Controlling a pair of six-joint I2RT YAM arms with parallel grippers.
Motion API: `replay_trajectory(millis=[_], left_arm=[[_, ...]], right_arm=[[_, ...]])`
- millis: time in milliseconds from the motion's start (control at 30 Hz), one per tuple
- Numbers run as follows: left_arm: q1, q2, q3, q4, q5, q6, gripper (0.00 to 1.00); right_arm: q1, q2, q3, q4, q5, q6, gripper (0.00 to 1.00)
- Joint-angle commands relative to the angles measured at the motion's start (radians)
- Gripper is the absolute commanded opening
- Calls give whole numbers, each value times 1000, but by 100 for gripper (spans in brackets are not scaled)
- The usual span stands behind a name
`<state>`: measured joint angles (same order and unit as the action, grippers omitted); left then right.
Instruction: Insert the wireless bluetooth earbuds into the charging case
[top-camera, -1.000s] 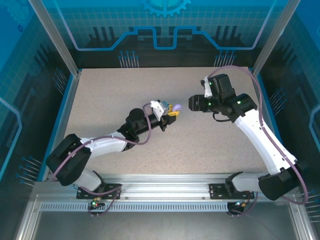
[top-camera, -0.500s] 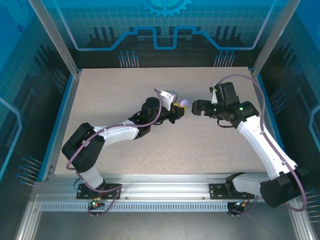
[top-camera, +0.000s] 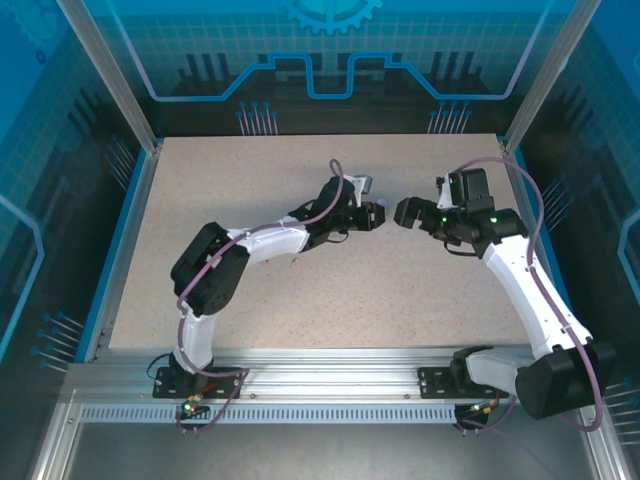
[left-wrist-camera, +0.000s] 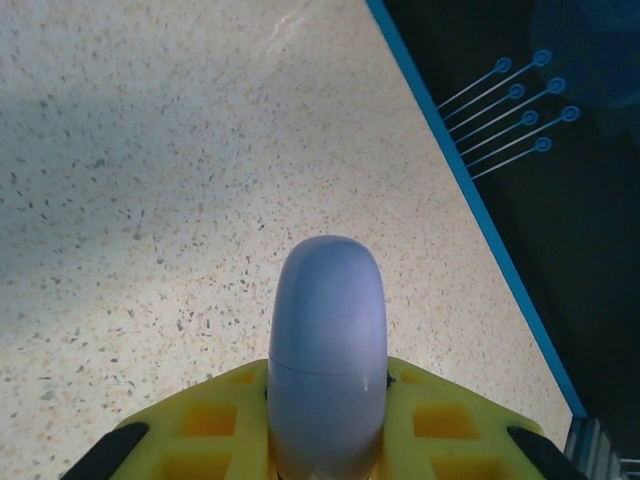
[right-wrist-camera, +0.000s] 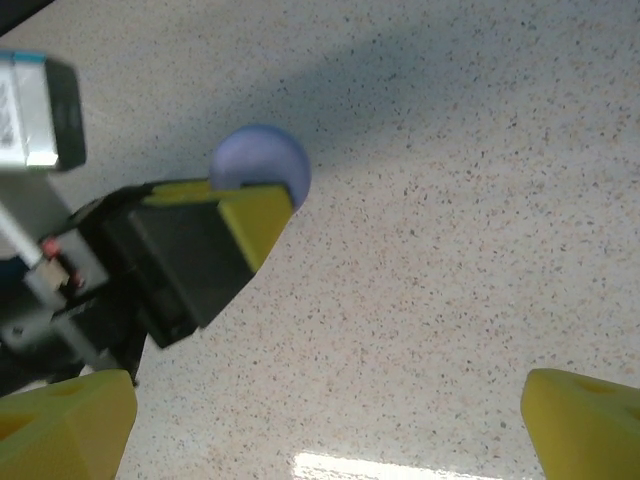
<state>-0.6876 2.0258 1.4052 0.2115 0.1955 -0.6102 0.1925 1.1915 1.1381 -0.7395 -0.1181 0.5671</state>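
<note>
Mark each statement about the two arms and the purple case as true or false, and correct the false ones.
1. The left claw is shut on the purple case. True.
2. The right claw has its fingers pressed together. False: they stand wide apart, so the claw is open.
3. The purple case lies loose on the table, apart from both claws. False: it sits between the left claw's yellow fingers.
4. In the top view, the two claws point toward each other. True.
5. The right claw holds a pink earbud. False: nothing is between its fingers.
</note>
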Motion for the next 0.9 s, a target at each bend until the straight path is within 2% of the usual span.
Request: replay_trajectory(millis=[0, 333, 400, 533, 633, 867], left_arm=[[16, 89, 137, -179, 54, -109, 0], [52, 362, 467, -358, 137, -328, 0], [55, 409, 527, -377, 150, -343, 6], [55, 520, 726, -504, 165, -347, 9], [56, 593, 858, -613, 162, -352, 22], [60, 659, 984, -720, 157, -359, 34]], right_arm=[[-11, -4, -22, -3, -25, 12, 100], [-12, -33, -49, -20, 20, 22, 100], [-12, -35, -48, -22, 21, 22, 100], [-11, -37, -47, -23, 26, 22, 100], [-12, -37, -44, -30, 33, 22, 100], [-12, -49, -34, -43, 41, 19, 100]])
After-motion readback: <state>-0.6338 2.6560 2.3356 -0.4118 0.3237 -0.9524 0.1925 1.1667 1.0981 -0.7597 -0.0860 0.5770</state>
